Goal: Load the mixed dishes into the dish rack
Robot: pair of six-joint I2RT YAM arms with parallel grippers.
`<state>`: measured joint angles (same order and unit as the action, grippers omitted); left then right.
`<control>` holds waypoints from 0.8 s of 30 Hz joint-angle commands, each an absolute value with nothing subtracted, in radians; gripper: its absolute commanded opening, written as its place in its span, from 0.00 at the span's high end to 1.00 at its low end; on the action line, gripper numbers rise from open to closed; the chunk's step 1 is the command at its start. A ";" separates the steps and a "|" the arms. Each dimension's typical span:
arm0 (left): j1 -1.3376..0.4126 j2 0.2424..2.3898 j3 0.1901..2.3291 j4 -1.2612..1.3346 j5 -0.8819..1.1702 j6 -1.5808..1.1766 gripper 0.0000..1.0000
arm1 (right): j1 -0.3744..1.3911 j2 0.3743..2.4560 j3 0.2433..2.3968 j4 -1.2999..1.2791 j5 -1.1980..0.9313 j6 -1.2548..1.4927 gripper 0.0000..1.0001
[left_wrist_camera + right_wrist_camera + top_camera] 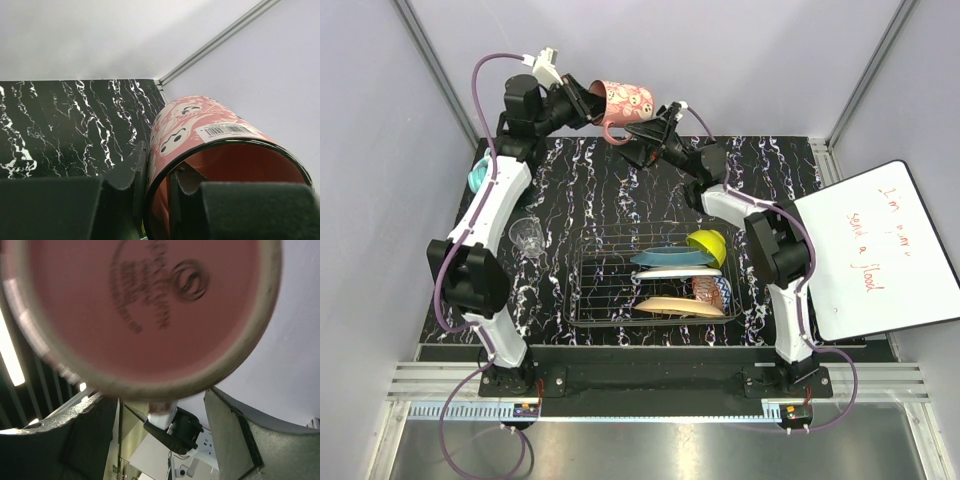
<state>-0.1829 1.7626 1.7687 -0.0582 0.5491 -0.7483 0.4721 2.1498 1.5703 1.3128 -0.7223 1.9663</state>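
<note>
Likely stiff, slick, breakable pink mug [625, 100]: left gripper [159, 172] clamped on rim wall suits it, right gripper [157, 410] jaws apart by its base.

The left arm [502, 195] and right arm [798, 320] share white shells and chunky black joints, each trailed by a purple cable [438, 290] (thin, looping loosely). The left gripper [159, 172] has matte black fingers [131, 172].

My left arm [505, 195] and right arm [777, 245] are both raised over the far end, wrists close together. My left fingers [131, 172] pinch the rim of the pink mug [625, 103]; my right fingers [232, 432] stand spread wide.
</note>
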 commanded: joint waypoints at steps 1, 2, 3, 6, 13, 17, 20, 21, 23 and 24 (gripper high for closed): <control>-0.207 1.747 1.861 0.080 0.528 -0.744 1.00 | 0.509 2.200 1.658 1.519 -0.621 1.985 0.24; -0.209 1.749 1.859 0.081 0.528 -0.739 1.00 | 0.512 2.207 1.679 1.531 -0.615 1.993 0.25; -0.212 1.750 1.855 0.078 0.526 -0.736 1.00 | 0.514 2.223 1.690 1.532 -0.609 2.000 0.25; -0.216 1.746 1.832 0.078 0.529 -0.738 1.00 | 0.522 2.247 1.729 1.537 -0.592 2.016 0.29; -0.222 1.733 1.793 0.077 0.535 -0.729 1.00 | 0.525 2.261 1.733 1.566 -0.543 2.037 0.38; -0.230 1.726 1.763 0.071 0.537 -0.710 1.00 | 0.525 2.266 1.759 1.566 -0.549 2.048 0.44; -0.239 1.726 1.741 0.061 0.537 -0.696 1.00 | 0.528 2.273 1.778 1.566 -0.558 2.068 0.50; -0.242 1.727 1.737 0.060 0.537 -0.692 1.00 | 0.531 2.276 1.785 1.565 -0.566 2.072 0.50; -0.245 1.732 1.732 0.060 0.537 -0.686 1.00 | 0.534 2.279 1.798 1.565 -0.587 2.075 0.56; -0.247 1.733 1.733 0.060 0.540 -0.683 1.00 | 0.535 2.284 1.799 1.565 -0.588 2.079 0.57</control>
<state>-0.2050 1.7725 1.7294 -0.0280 0.4644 -0.6949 0.5133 2.2837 1.7176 1.3178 -0.5877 1.9980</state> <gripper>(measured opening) 0.191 0.458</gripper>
